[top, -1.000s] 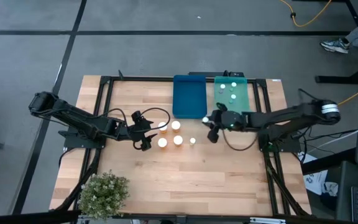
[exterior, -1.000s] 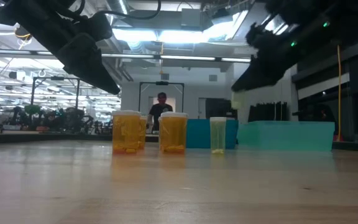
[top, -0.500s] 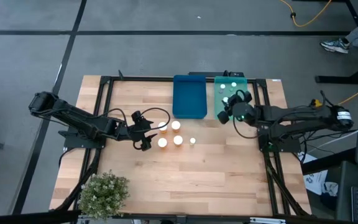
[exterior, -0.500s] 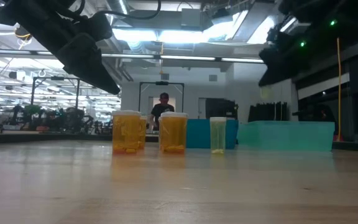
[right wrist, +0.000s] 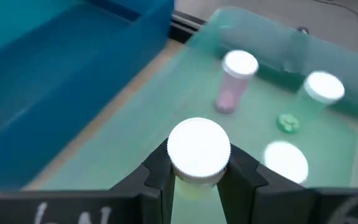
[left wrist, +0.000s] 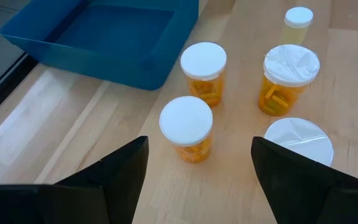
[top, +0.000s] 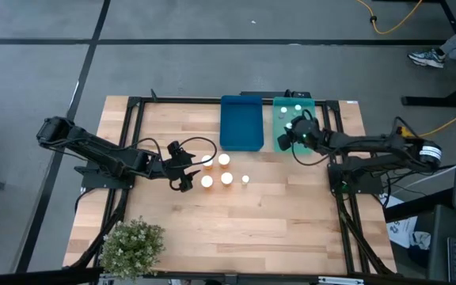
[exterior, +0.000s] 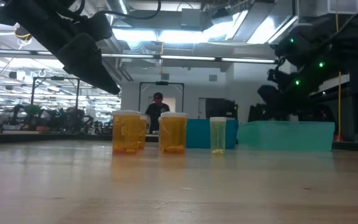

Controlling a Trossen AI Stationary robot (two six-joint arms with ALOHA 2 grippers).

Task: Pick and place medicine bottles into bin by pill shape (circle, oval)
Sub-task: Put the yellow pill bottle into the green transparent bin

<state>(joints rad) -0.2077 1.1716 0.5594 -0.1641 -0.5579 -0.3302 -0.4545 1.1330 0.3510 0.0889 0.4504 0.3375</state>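
Right gripper (right wrist: 197, 180) is clamped on a small pale white-capped bottle (right wrist: 198, 151), over the teal green plastic tray's (top: 310, 141) near end, having swung in from the dark blue plastic tray's (top: 240, 123) 5 o'clock corner. Three more pale bottles (right wrist: 235, 79) stand toward the teal tray's 12 o'clock rim. Left gripper (left wrist: 194, 171) hovers with fingers apart, unchanged, at 9 o'clock of four amber white-capped bottles (left wrist: 186, 127). One pale bottle (top: 245, 180) remains on the wooden table (top: 252, 229).

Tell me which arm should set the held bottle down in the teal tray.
Right. The right gripper is already shut on a small white-capped bottle above the teal tray. The left gripper is open beside the amber bottles on the table, across the blue tray from it.
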